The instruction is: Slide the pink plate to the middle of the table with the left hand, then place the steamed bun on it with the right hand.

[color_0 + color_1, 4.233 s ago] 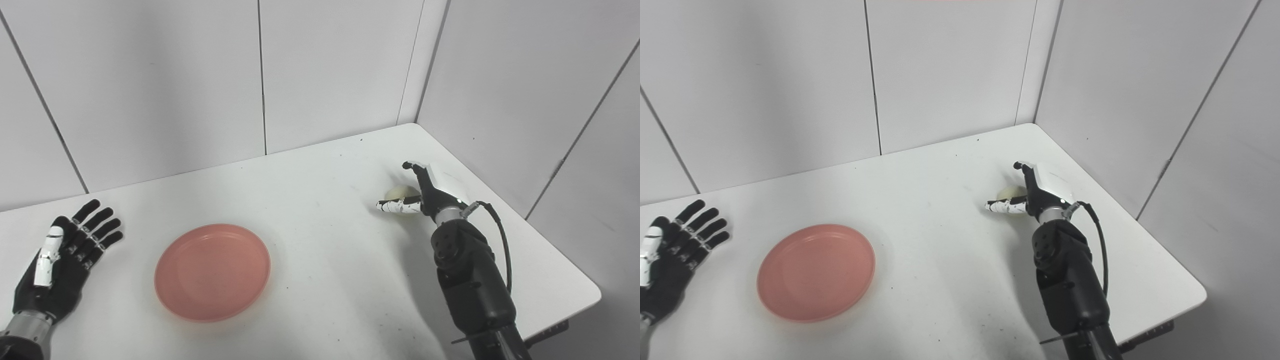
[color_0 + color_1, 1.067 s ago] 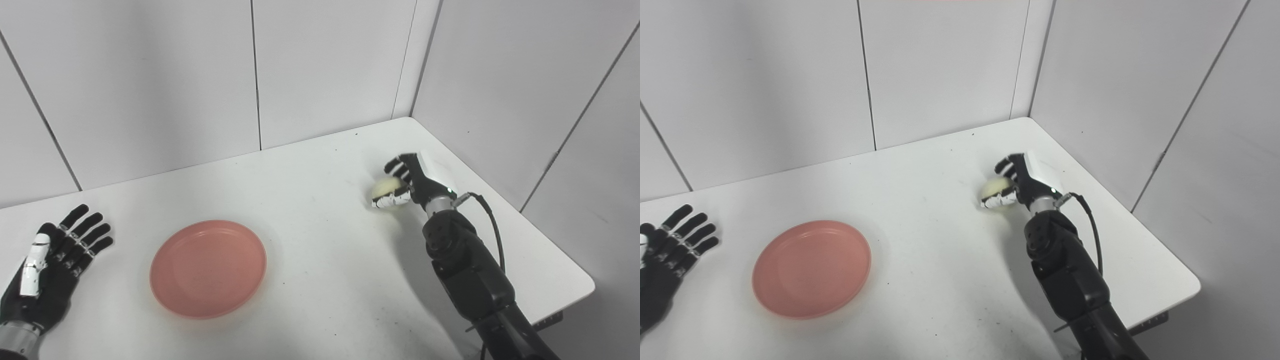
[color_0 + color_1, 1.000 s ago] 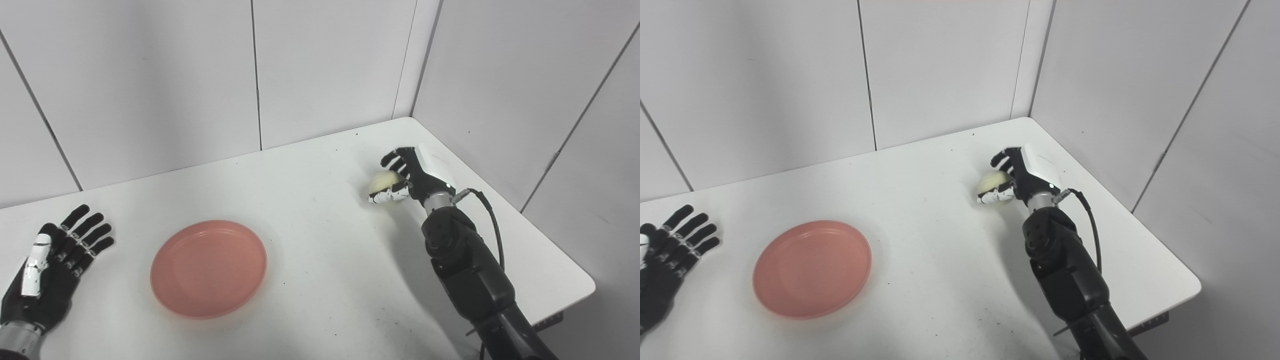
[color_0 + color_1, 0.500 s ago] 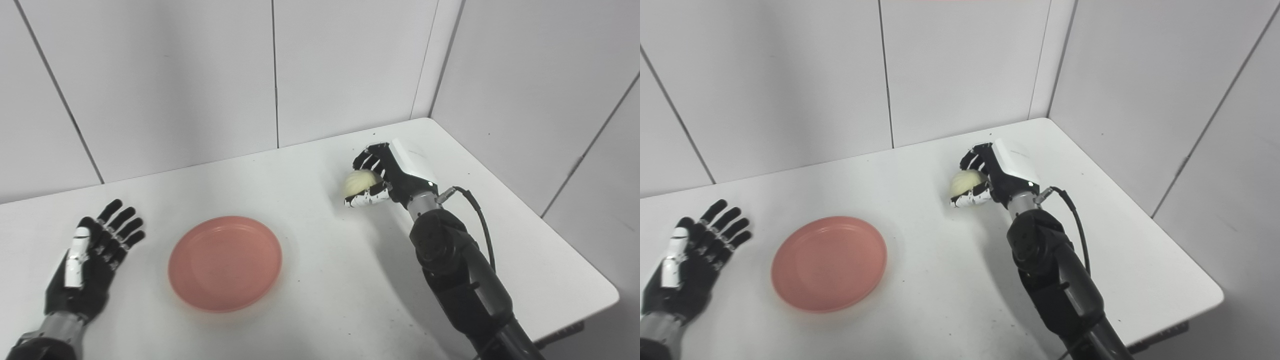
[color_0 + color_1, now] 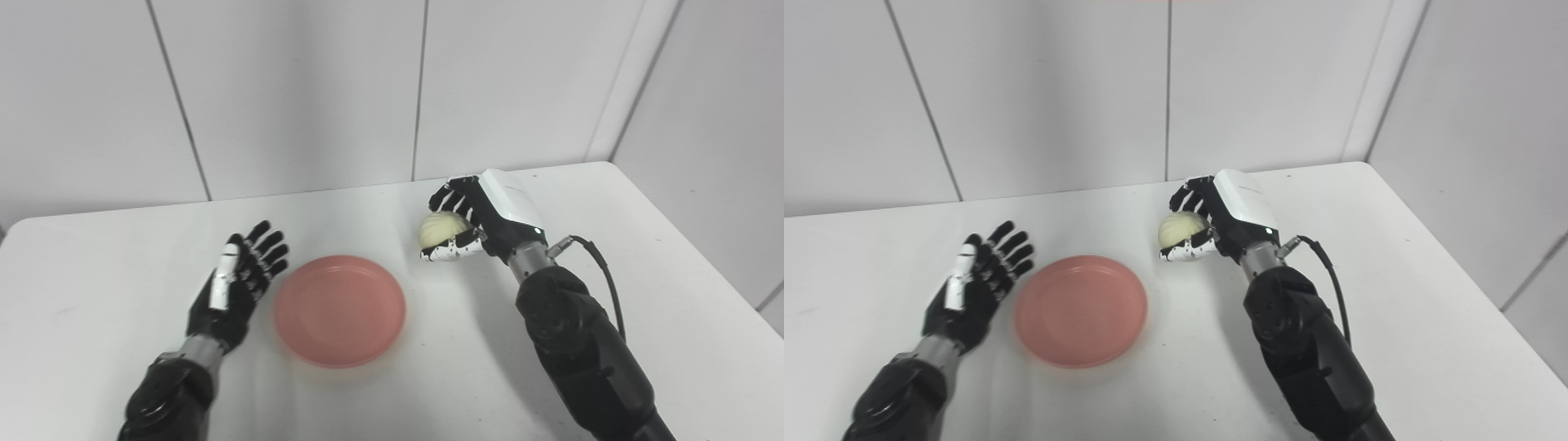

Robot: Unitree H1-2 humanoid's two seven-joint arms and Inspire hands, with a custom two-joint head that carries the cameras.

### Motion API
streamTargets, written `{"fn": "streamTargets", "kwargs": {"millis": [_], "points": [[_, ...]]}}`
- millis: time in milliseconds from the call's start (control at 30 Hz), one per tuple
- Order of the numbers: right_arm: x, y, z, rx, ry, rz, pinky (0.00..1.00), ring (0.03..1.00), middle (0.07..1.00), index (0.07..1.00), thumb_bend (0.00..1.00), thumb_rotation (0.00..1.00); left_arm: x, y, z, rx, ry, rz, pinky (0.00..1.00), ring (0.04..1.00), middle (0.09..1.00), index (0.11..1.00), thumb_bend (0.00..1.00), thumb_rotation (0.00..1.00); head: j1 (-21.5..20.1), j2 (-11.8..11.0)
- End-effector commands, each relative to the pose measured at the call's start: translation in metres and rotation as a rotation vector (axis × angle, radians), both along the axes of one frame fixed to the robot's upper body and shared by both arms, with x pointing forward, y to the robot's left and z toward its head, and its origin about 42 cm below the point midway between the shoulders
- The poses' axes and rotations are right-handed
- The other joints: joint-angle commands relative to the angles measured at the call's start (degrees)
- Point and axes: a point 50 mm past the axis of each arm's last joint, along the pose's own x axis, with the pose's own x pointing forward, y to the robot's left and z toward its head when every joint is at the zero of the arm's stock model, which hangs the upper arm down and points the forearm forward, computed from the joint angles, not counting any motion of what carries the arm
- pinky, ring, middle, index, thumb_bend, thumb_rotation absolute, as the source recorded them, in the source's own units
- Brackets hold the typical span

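The pink plate (image 5: 340,310) lies flat near the middle of the white table (image 5: 92,294). My left hand (image 5: 237,286) rests open just left of the plate's rim, fingers spread and pointing away from me. My right hand (image 5: 478,217) is shut on the pale steamed bun (image 5: 440,228) and holds it above the table, to the right of and beyond the plate. The same bun (image 5: 1179,228) shows between the fingers and thumb in the right eye view.
White panelled walls close the table at the back and on the right. A black cable (image 5: 597,269) loops off my right wrist. The table's right edge (image 5: 704,257) runs diagonally towards me.
The camera has swung left, shifting the whole picture. My right hand has carried the bun up off the table and leftward towards the plate. My left hand now sits much closer to the plate's left rim.
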Motion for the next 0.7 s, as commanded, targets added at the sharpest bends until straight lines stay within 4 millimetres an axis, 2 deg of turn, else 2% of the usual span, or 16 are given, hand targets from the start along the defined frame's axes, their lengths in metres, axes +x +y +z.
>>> {"fn": "streamTargets", "kwargs": {"millis": [0,133,367,667], "points": [[0.005,0.013,0.021,-0.020,-0.109,0.068,0.33,0.391,0.460,0.487,0.50,0.12,-0.021,0.000,-0.046,0.063,0.222,0.008,0.93,0.914,0.921,0.918,0.44,1.00,1.26,0.03],[0.008,0.027,0.022,-0.025,-0.112,0.126,0.36,0.423,0.486,0.488,0.50,0.12,-0.019,-0.008,-0.047,0.073,0.226,0.010,0.93,0.910,0.916,0.917,0.44,1.00,3.91,0.15],[0.014,0.051,0.023,-0.060,-0.104,0.182,0.33,0.402,0.486,0.489,0.50,0.12,-0.018,-0.019,-0.046,0.071,0.239,0.022,0.91,0.899,0.905,0.905,0.44,1.00,6.53,0.22],[0.019,0.076,0.007,-0.075,-0.060,0.268,0.38,0.455,0.532,0.491,0.50,0.13,-0.016,-0.028,-0.044,0.090,0.222,0.015,0.90,0.896,0.903,0.906,0.44,1.00,7.74,0.46]]}}
